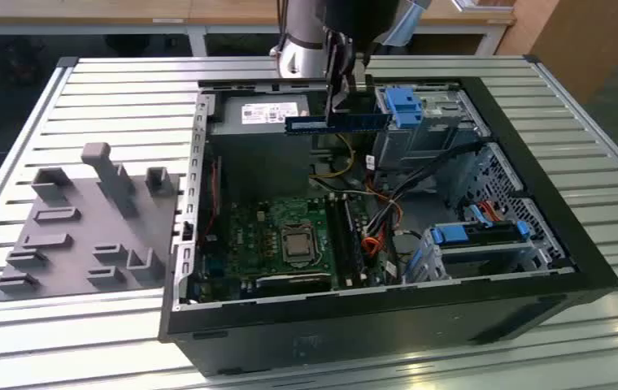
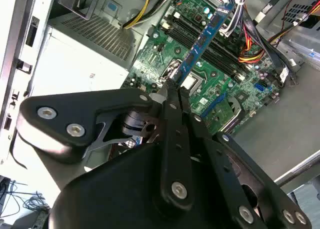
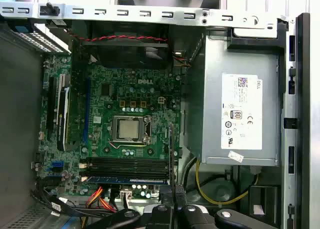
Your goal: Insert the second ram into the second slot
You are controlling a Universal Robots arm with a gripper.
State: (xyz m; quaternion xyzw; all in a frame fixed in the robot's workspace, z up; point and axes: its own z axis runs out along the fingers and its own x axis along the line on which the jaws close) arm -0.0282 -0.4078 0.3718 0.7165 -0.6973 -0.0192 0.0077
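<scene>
— What does the gripper [image 1: 338, 110] have?
— Its fingers are pressed onto the second ram [image 1: 337, 122], pinching the top edge near the middle. The stick hangs level in the air over the open computer case [image 1: 396, 325].
— And the slots?
— The black slots [image 3: 125, 164] lie on the motherboard [image 3: 110, 114] below, well apart from it. 1 blue stick [image 3: 125, 179] already sits beside them

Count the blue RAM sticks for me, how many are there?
2. One, the second ram, is held by the gripper over the computer case; another RAM stick is plugged into the motherboard. More could be hidden.
</scene>
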